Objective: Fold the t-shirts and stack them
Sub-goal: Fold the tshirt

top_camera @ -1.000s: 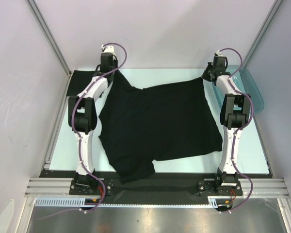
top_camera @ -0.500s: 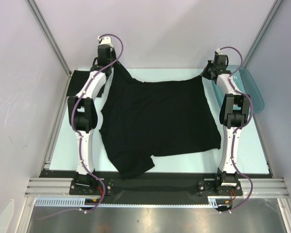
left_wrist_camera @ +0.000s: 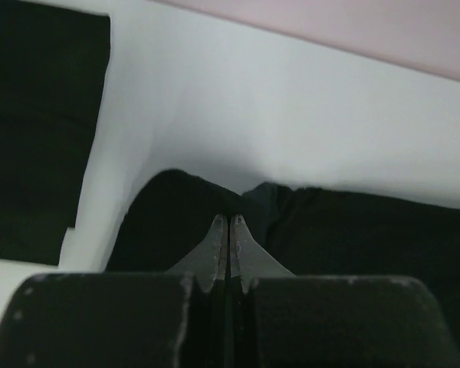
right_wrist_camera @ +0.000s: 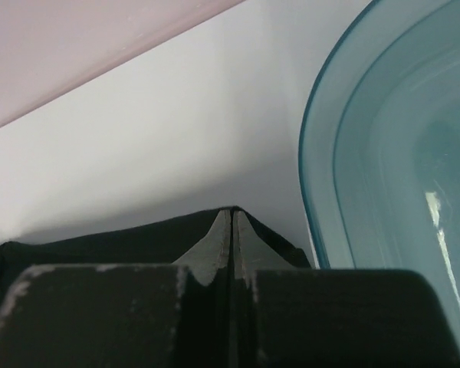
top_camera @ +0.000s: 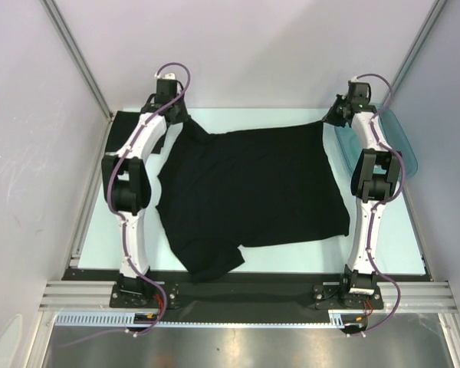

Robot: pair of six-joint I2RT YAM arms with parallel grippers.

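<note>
Black t-shirt (top_camera: 253,192) is spread on the table (top_camera: 291,261), pinched at its far corners by the clenched left gripper (left_wrist_camera: 228,224) and the clenched right gripper (right_wrist_camera: 231,217).

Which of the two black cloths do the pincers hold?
The big spread shirt: the left pincer and right pincer pinch its far edge. The small flat cloth in the far left corner lies untouched.

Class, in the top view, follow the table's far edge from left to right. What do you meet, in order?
Folded black shirt → left hand → spread black t-shirt → right hand → teal tray.
</note>
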